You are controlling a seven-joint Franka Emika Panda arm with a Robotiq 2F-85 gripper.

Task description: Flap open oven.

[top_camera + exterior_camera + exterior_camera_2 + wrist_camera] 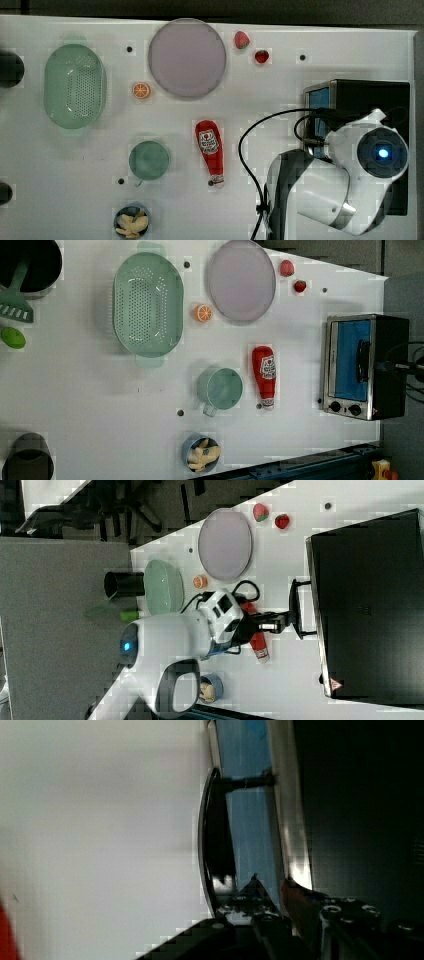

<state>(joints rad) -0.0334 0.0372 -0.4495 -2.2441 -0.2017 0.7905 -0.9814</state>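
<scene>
The oven [365, 366] stands against the table [90, 405] edge on the left view's right, its blue glass door upright and shut, the black bar handle [295, 608] standing off the front. In the right view the gripper [286, 620] sits at that handle, jaws narrowed to a small gap with the bar apparently beside them; whether the pads actually press on it I cannot tell. The white arm [340, 175] hangs over the oven's front in the top view, its black cable [250, 145] looping out over the table. Just in front of the door lies a red ketchup bottle [265, 375], with a green cup [222, 388] beside it. Farther off sit a grey plate [241, 280], a green colander [147, 304], an orange slice [203, 313] and two strawberries [292, 276].
</scene>
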